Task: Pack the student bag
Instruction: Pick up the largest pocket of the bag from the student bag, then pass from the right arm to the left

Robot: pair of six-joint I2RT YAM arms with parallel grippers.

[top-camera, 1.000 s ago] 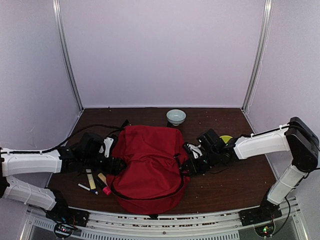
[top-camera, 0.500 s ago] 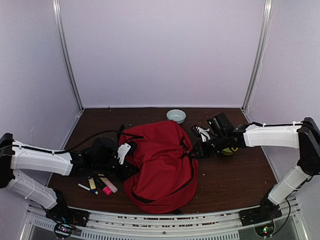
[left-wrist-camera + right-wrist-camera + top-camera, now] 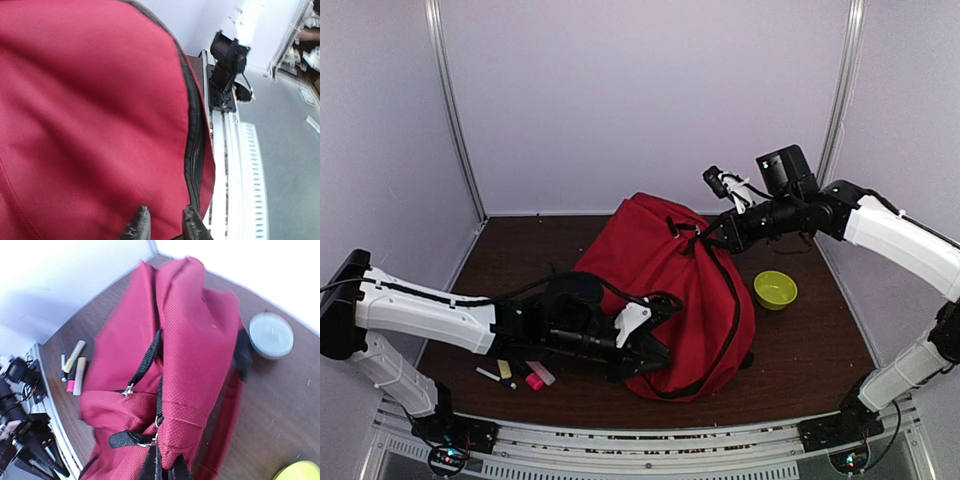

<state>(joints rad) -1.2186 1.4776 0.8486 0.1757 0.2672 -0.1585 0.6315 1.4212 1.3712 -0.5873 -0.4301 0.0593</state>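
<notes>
The student bag (image 3: 665, 285), large and red with black zippers and straps, stands upright in the middle of the table, its bottom on the surface. My right gripper (image 3: 706, 234) is shut on the fabric at the bag's top and holds it up; the right wrist view shows the pinched red fold (image 3: 192, 440) between the fingers (image 3: 150, 467). My left gripper (image 3: 655, 352) is at the bag's lower front. In the left wrist view its jaws stand close together on the red fabric (image 3: 90, 110), beside a black zipper (image 3: 192, 150).
Several pens and markers (image 3: 520, 374) lie at the front left, also seen in the right wrist view (image 3: 74, 367). A yellow-green bowl (image 3: 775, 289) sits right of the bag. A pale grey-blue bowl (image 3: 271, 335) sits behind the bag. The table's front rail (image 3: 235, 165) is close.
The bag went from lying flat to standing upright. My right gripper rose and moved back with the bag's top. My left gripper moved right along the bag's lower edge.
</notes>
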